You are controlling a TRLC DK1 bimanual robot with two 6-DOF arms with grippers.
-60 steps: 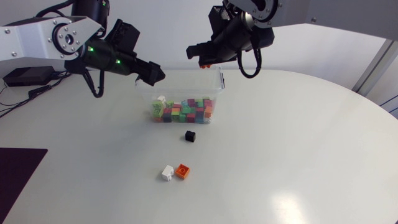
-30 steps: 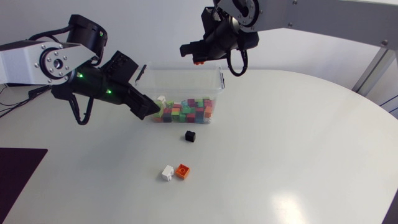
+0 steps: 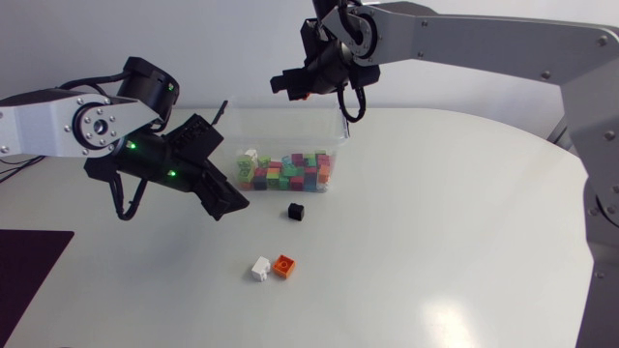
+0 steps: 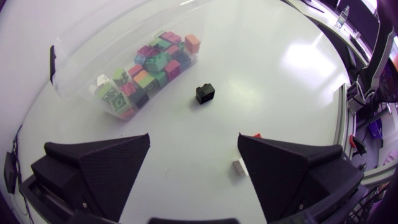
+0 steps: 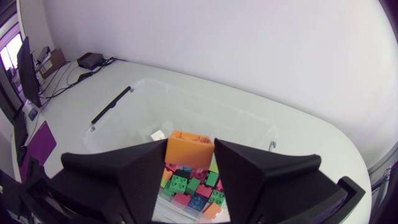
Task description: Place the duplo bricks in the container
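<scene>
Bright, even light throughout; the white table [image 4: 280, 81] glares softly ahead of the left claw [image 4: 194, 135], with only a faint shadow under the black brick [image 4: 205, 93].

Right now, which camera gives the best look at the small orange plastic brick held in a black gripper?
The right wrist view: the small orange plastic brick sits close up, clamped between the fingers of the right gripper. The head view shows it far off, mostly hidden by that gripper. The left wrist view does not show it.
</scene>
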